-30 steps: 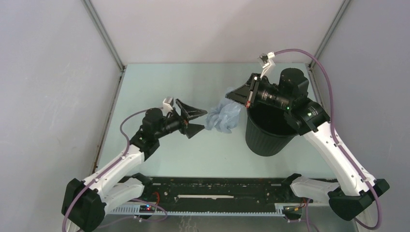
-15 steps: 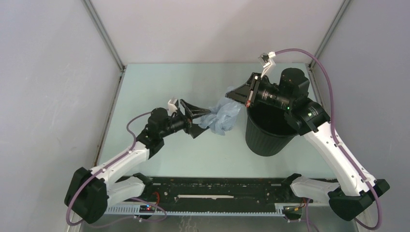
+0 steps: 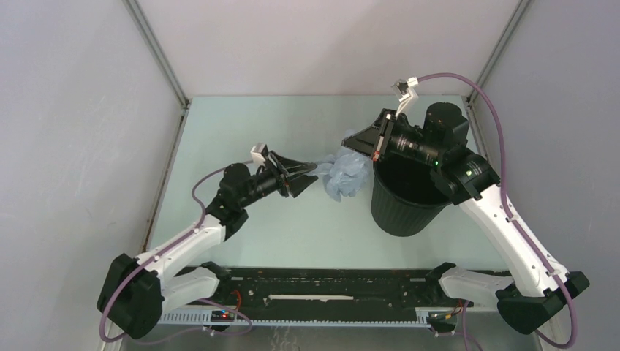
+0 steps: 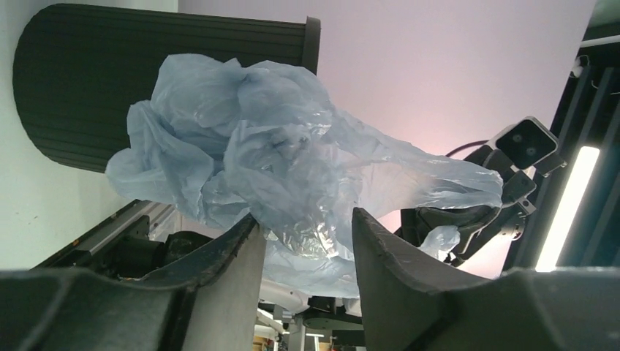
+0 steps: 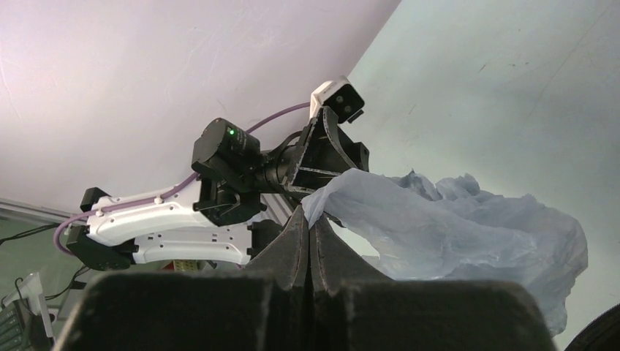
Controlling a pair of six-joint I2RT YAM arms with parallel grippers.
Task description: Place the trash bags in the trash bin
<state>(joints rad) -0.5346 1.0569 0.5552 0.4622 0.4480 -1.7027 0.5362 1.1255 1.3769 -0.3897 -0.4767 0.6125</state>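
left of bin (image 3: 406, 208): bag (image 3: 349, 175) long axis sideways, between both jaws

The crumpled trash bag (image 3: 345, 174) is a translucent pale blue with faint dark marks in its folds, and the trash bin (image 3: 398, 208) is solid black, patterned with fine vertical ribs. The table (image 3: 241, 124) is a pale mint green and the walls (image 3: 73, 110) are plain light grey. The left arm (image 3: 183, 245) and right arm (image 3: 512, 227) are white with black joints and purple cables (image 3: 504, 139). The left gripper (image 4: 303, 219) and right gripper (image 5: 310, 219) are matte black, and a small green light (image 3: 436, 164) glows on the right arm.
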